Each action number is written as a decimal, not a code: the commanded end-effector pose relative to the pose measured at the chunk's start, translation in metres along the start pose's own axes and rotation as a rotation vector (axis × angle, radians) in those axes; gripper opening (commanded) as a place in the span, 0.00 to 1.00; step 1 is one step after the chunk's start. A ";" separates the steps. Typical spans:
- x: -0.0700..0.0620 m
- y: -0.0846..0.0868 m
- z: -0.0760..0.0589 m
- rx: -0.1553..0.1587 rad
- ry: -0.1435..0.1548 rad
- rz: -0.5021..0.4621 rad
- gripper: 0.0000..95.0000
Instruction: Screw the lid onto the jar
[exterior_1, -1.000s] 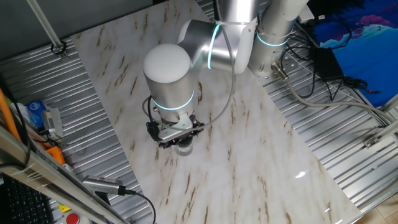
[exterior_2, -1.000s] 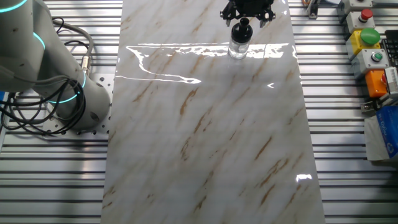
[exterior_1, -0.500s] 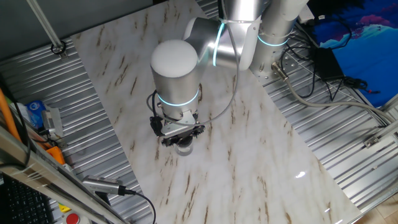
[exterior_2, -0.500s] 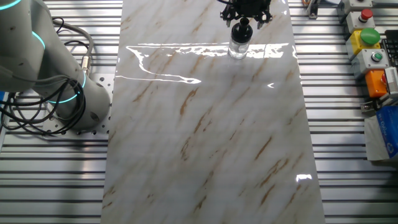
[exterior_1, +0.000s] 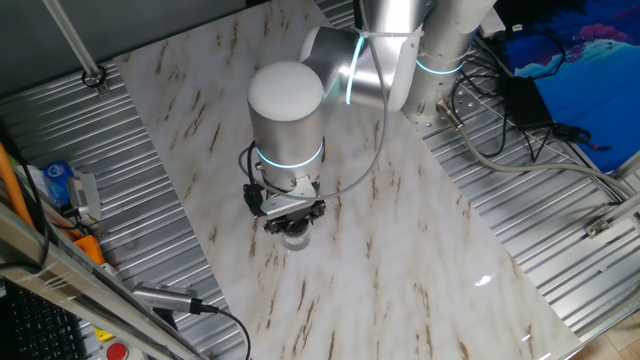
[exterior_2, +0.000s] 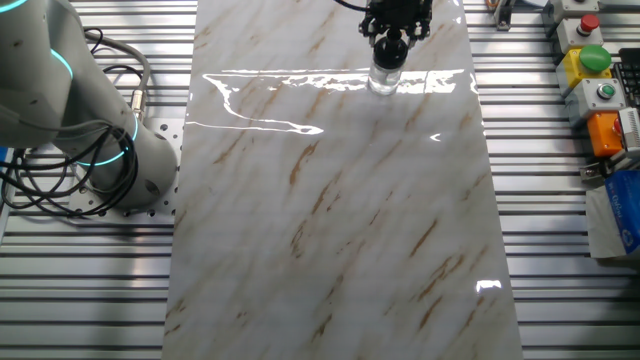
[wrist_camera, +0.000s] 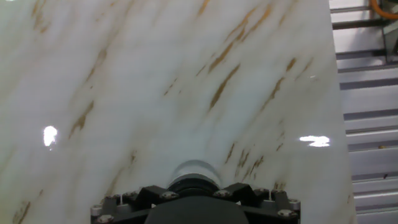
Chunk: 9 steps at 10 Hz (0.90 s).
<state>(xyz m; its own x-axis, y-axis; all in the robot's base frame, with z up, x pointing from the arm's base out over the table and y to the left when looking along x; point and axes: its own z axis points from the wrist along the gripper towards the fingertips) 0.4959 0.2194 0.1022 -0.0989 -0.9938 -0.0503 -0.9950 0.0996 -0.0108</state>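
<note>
Wrist turned since before, tool (exterior_2: 391, 42) on lid (exterior_2: 391, 44), jar (exterior_2: 384, 78) upright

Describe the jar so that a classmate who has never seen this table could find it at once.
Start from the marble-patterned table and find the silver robot arm that reaches down over it. Right under the arm's black gripper stands the jar, upright on the tabletop. It is small, short and see-through, the only glass thing on the marble, with a black lid on top between the gripper's fingers.

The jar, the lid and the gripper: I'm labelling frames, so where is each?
jar (exterior_2: 382, 80): the other fixed view, on its clear glass body.
lid (exterior_2: 390, 45): the other fixed view, on the black cap's side.
gripper (exterior_1: 292, 218): one fixed view, between its fingertips.
</note>
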 end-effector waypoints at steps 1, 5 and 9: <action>0.000 0.000 0.000 0.015 -0.005 0.003 0.00; 0.000 -0.001 0.001 0.070 -0.022 0.120 0.00; 0.002 -0.002 0.003 0.086 -0.036 0.236 0.00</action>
<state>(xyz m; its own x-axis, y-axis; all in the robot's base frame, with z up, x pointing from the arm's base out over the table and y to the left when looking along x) 0.4962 0.2169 0.1032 -0.3079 -0.9468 -0.0940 -0.9457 0.3153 -0.0786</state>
